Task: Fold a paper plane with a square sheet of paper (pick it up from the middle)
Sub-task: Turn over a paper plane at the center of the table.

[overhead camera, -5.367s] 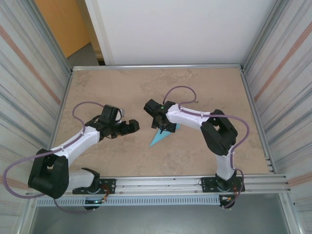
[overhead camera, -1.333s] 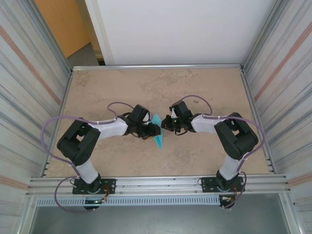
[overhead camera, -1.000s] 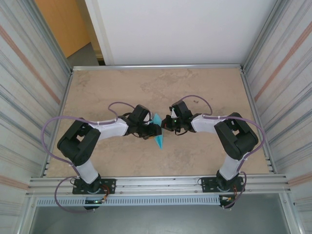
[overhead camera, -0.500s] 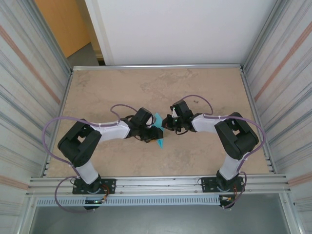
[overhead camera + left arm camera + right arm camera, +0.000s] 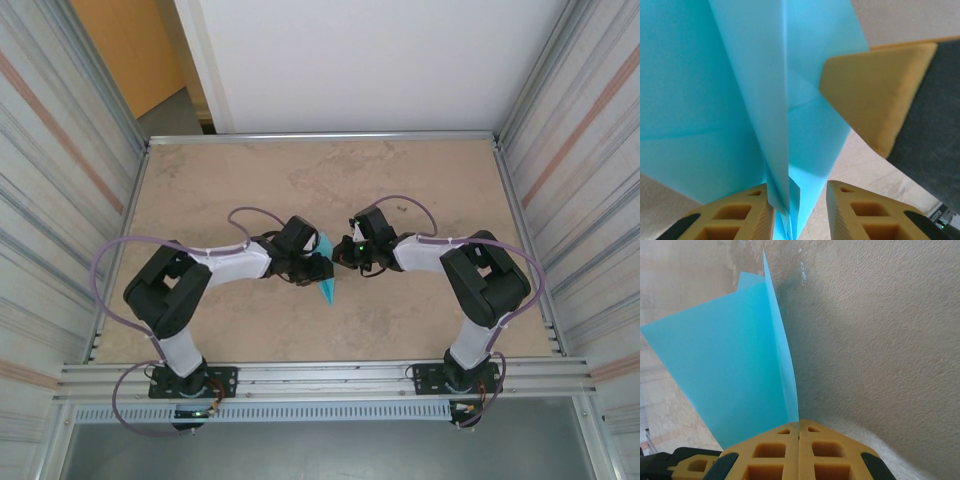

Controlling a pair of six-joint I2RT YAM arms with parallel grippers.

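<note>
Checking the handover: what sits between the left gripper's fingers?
In the left wrist view, the folded blue paper stands edge-on inside the left gripper, beside one finger, with open space toward the other. The right gripper is shut on it.

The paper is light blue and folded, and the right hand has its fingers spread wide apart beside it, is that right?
Not quite. The paper is light blue and folded, but the right hand is shut on it, with its fingers pressed together, not spread apart. The right wrist view shows this.
</note>
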